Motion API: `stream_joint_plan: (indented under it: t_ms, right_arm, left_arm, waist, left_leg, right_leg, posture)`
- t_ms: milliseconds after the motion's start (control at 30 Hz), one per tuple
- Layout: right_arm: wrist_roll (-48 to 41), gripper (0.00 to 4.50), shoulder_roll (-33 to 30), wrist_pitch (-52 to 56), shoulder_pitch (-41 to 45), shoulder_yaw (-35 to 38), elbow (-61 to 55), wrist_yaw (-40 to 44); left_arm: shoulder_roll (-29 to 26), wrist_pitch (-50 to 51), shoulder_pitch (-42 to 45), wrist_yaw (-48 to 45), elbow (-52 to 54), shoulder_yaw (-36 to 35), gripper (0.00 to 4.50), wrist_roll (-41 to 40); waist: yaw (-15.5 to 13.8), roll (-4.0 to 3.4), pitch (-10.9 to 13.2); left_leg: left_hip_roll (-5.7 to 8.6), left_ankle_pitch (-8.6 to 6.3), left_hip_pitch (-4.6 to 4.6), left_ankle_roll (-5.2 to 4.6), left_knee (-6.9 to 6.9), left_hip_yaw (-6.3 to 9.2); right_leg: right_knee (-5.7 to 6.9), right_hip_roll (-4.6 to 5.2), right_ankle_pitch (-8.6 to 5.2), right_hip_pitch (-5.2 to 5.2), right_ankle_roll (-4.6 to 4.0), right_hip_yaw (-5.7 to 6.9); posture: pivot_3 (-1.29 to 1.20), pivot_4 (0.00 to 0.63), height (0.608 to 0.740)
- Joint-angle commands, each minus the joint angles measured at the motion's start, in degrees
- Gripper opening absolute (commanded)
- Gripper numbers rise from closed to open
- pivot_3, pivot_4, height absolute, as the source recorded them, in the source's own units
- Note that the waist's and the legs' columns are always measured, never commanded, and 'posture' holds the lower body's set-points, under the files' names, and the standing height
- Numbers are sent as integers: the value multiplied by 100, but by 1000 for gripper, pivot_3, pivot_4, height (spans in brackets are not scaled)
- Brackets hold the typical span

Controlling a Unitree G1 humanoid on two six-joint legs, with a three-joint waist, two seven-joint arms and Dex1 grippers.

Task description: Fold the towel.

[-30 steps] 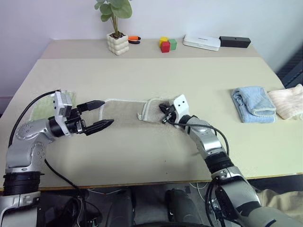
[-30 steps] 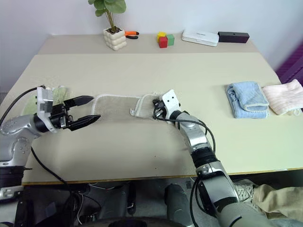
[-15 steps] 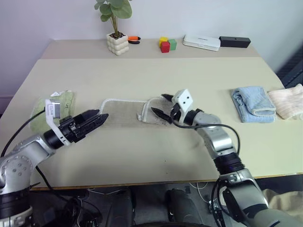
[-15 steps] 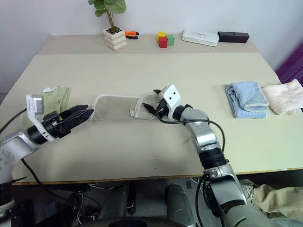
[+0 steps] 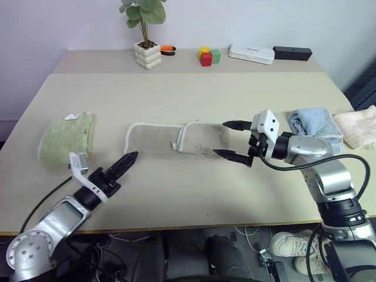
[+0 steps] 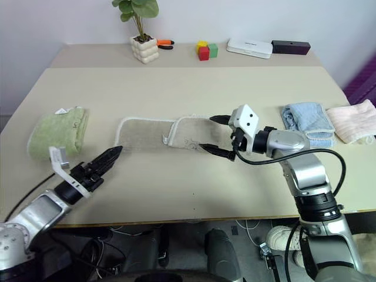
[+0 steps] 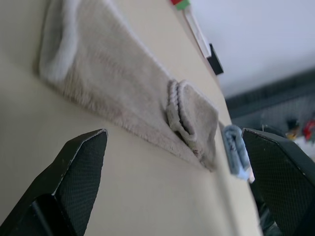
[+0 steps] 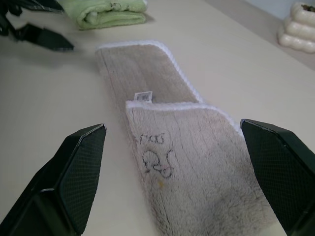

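A green folded towel [image 5: 66, 136] lies far left. The left gripper [image 5: 120, 164] hovers spread, near the towel's left end. The towel [image 5: 176, 140] lies mid-table, right end folded over. The right gripper [image 5: 232, 141] hangs spread at its right edge, holding nothing.

Folded green towel [image 5: 66, 136] near the left edge of a beige counter [image 5: 176, 94]. Light blue folded towel [image 5: 314, 122] at the right side, just beside a pale pink folded cloth [image 5: 358, 125]. Along the far edge, against the wall: potted plant in a white bumpy pot [image 5: 146, 54], orange-and-black tool [image 5: 167, 50] beside it, red, yellow and green blocks [image 5: 207, 56], flat white box [image 5: 251, 53], black bar-shaped box [image 5: 292, 53].
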State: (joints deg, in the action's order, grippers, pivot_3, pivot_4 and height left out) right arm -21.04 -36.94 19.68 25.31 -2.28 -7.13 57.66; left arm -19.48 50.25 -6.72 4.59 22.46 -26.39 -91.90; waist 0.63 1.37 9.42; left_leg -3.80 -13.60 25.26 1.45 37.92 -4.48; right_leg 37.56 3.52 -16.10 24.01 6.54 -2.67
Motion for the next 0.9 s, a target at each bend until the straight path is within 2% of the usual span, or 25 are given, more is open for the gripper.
stream_joint_plan:
  t_ms: [33,333,567,667,867,900]
  right_arm:
    - [-17,4445,-91,-165,84,99,-204,81]
    - [-18,4445,-104,-427,-37,149,-239,200]
    - [31,4445,-55,-416,-103,111,-319,56]
    - [86,4500,-60,-445,-109,90,-322,24]
    - [126,4500,-64,-463,-97,122,-317,-62]
    - [129,4500,-69,-465,-103,122,-319,-61]
  left_arm:
    - [129,-428,38,640,-30,8,4500,-564]
    - [79,-829,601,1021,-933,158,4500,-187]
    - [351,-903,1050,1165,-1434,351,4500,-154]
    - [369,-795,1169,1173,-1556,416,3164,-202]
    - [449,-815,1383,1182,-1687,397,101,-146]
    - [435,-809,1415,1136,-1695,373,21,-149]
  waist:
    - [-2,0,0]
    - [-20,0,0]
    - [-75,-2,-1]
    - [-115,-1,-1]
    - [-145,-3,-2]
    - [-140,-4,-2]
  left_leg:
    - [0,0,0,0,0,1]
    - [5,0,0,0,4,2]
    - [5,-1,-30,-1,3,6]
    - [7,-4,-55,-5,2,4]
    - [8,-6,-62,-7,2,3]
    - [8,-6,-68,-7,1,3]
  right_leg:
    - [0,0,0,-1,0,0]
    - [-10,-3,0,-9,-1,1]
    - [-31,-2,-2,-52,-4,7]
    - [-42,0,-3,-80,-8,6]
    - [-45,3,-3,-88,-10,6]
    - [-45,3,-3,-93,-10,6]
  posture:
    - [0,150,735]
    - [0,150,735]
    - [0,150,735]
    - [0,150,735]
    - [0,150,735]
    - [0,150,735]
